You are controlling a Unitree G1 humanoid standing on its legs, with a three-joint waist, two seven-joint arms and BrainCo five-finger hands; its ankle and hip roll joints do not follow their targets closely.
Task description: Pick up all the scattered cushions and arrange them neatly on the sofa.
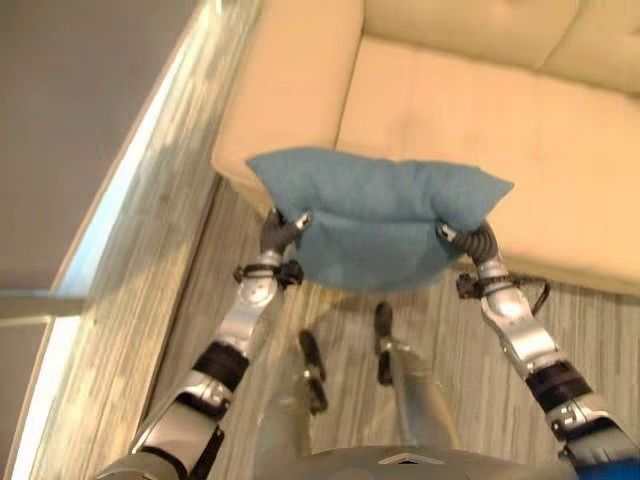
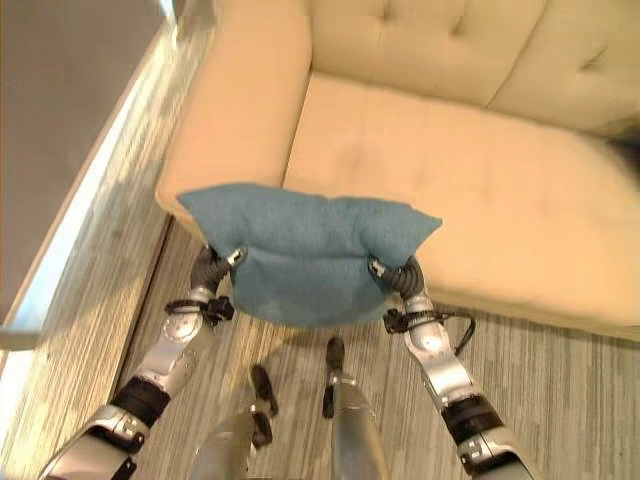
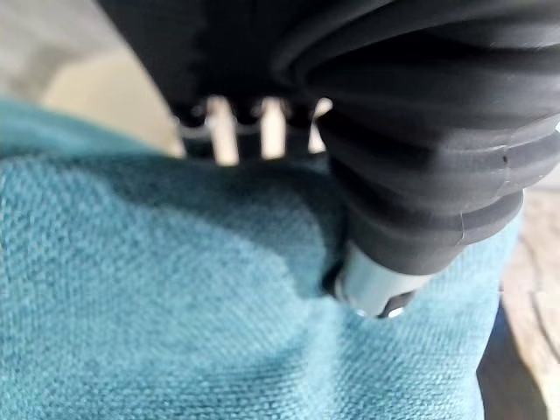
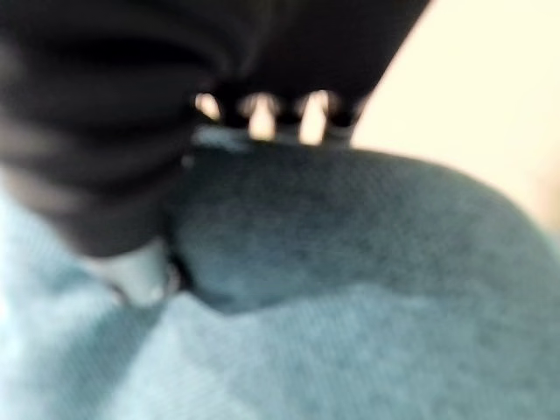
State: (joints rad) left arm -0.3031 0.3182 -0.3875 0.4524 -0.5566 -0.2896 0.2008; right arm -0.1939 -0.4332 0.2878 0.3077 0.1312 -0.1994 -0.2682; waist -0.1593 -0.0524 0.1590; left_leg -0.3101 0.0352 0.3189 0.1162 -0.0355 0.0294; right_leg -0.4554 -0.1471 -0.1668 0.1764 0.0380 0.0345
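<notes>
I hold a teal-blue cushion (image 1: 380, 215) up between both hands, just in front of the cream sofa (image 1: 520, 130), near its left armrest (image 1: 290, 80). My left hand (image 1: 280, 232) grips the cushion's left end and my right hand (image 1: 475, 240) grips its right end. In the left wrist view the thumb (image 3: 376, 284) digs into the cushion (image 3: 175, 306) while the fingers wrap over its far edge. The right wrist view shows the same pinch, with the thumb (image 4: 140, 276) sunk into the fabric (image 4: 350, 262). The cushion sags in the middle and overlaps the seat's front edge.
The tufted sofa back (image 2: 450, 50) runs along the top. Striped wood-look floor (image 1: 150, 300) lies under me and to the left. A pale strip (image 1: 110, 200) runs diagonally beside a grey surface (image 1: 70, 90) at the far left.
</notes>
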